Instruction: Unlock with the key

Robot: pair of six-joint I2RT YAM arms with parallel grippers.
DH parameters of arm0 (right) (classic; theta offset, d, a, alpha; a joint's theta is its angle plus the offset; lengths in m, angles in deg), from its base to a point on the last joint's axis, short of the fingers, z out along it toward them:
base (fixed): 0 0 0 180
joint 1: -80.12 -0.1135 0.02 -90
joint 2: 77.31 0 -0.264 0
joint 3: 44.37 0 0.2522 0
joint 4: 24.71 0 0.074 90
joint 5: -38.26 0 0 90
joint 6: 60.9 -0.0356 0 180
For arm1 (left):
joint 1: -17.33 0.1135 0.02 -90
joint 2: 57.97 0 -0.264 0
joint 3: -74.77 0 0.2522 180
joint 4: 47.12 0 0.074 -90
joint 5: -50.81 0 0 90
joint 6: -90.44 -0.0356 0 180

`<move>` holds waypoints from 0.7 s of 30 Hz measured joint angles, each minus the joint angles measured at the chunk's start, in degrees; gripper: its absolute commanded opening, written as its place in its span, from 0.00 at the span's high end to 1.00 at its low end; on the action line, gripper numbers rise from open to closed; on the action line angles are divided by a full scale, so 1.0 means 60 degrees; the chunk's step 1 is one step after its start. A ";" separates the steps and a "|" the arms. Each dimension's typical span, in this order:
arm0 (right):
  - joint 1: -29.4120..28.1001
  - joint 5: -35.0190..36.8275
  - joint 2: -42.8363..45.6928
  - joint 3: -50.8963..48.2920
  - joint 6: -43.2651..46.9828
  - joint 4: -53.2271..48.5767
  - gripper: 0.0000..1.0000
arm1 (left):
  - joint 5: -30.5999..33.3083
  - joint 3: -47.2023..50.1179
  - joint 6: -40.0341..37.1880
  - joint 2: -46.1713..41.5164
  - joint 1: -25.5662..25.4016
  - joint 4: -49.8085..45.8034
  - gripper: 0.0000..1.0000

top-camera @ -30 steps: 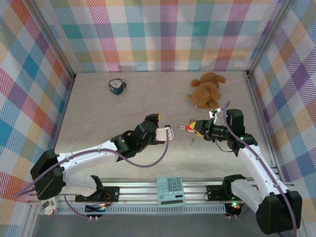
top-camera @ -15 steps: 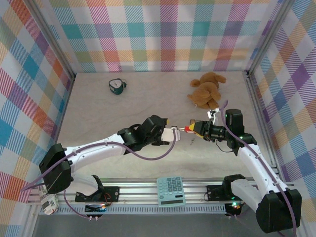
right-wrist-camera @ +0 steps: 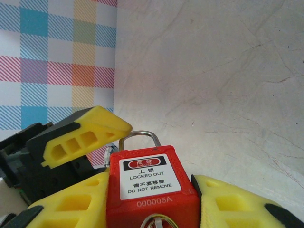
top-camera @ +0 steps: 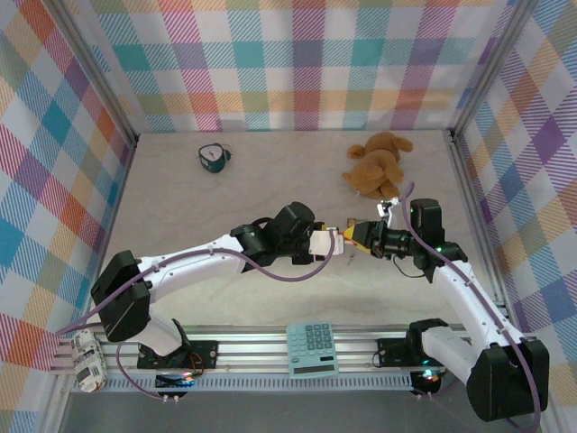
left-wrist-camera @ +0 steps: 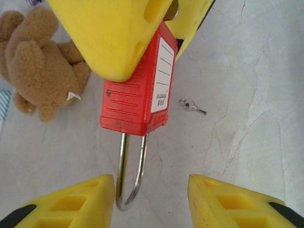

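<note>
Nearest to us, at the bottom middle of the top view, a calculator (top-camera: 313,348) sits on the rail.

A bit farther, in the middle of the table (top-camera: 225,207), the right gripper (top-camera: 361,236) pinches the red padlock (left-wrist-camera: 135,99) by its two sides and holds it up off the table. The left gripper (left-wrist-camera: 152,190) has its jaws spread, one on each side of the metal loop (left-wrist-camera: 129,175). One finger looks very close to the loop, but we cannot tell if it touches.

The little key (left-wrist-camera: 192,106) lies flat on the table just past the padlock, right of the middle in the left wrist view. We think it is light, thin and hard to pick up, so its round end is the best place to grab. The padlock looks hard, and its shiny loop may be slippery.

The keyhole is hidden down between the right fingers.

Farther back sit a brown teddy bear (top-camera: 377,164) and, at the upper left, a small green thing (top-camera: 214,157) we cannot make out.
</note>
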 measured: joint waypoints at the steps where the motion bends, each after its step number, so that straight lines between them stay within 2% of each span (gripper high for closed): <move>1: -0.0004 -0.0004 0.0000 0.0004 0.0004 -0.0004 0.75 | -0.0004 -0.0011 0.0007 0.0040 0.0000 0.0007 0.70; 3: 0.0000 0.0000 0.0000 0.0004 0.0004 -0.0073 0.75 | 0.0022 -0.0098 0.0029 0.0124 0.0007 0.0033 0.84; 6: -0.0004 -0.0004 0.0015 0.0004 0.0055 -0.0113 0.76 | 0.0033 -0.0153 0.0102 0.0138 0.0044 0.0204 0.92; 13: -0.0004 0.0098 0.0124 0.0004 0.0248 -0.0149 0.77 | 0.0015 -0.0153 0.0160 0.0138 0.0055 0.0259 1.00; 21: 0.0025 0.0029 0.0193 0.0004 0.0153 -0.0095 0.77 | 0.0131 0.0044 0.0160 -0.0087 0.0066 0.0331 1.00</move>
